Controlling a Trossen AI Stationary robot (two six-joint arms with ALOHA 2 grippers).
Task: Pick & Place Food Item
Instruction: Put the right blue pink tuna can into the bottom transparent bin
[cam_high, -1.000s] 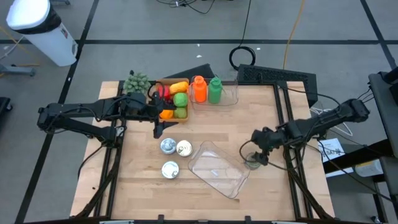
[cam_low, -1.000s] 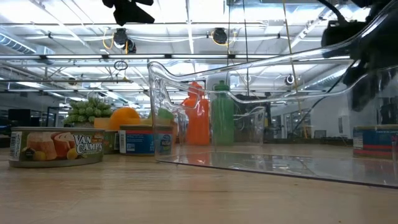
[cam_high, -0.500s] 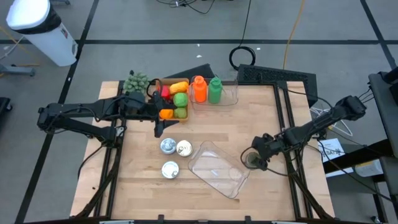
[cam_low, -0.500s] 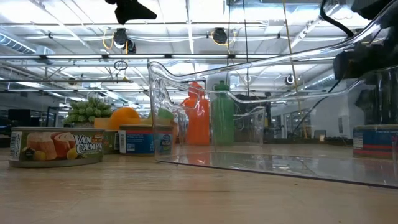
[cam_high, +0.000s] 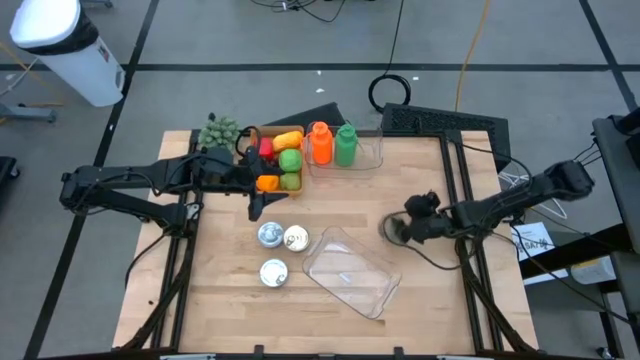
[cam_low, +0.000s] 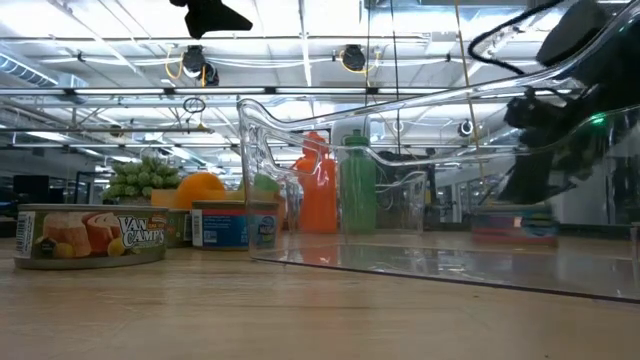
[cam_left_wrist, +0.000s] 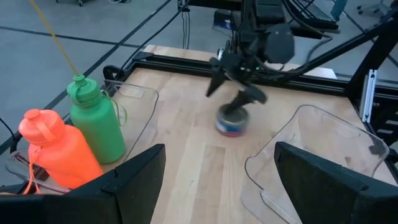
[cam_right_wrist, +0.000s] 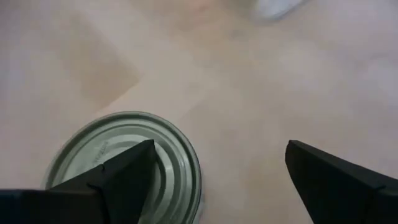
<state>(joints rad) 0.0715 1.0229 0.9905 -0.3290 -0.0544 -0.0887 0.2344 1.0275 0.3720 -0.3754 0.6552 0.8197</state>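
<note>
Right of the clear tub (cam_high: 348, 272), the right gripper (cam_high: 398, 229) hangs open over a can (cam_left_wrist: 232, 121); the left gripper (cam_high: 256, 207), also open, waits beside the basket (cam_high: 290, 181).

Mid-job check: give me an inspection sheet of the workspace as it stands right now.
Surface: wooden table, flat, bare at the near edge.
Job's things: can upright on the wood under the right gripper; clear bin empty, tilted.
Clutter: three cans; crate of produce; orange bottle and green bottle in a clear tray.
Grippers: right open, one finger over the can's lid; left gripper open, idle beside the crate.
Cables: coil on the floor behind.
Surroundings: white bin.
</note>
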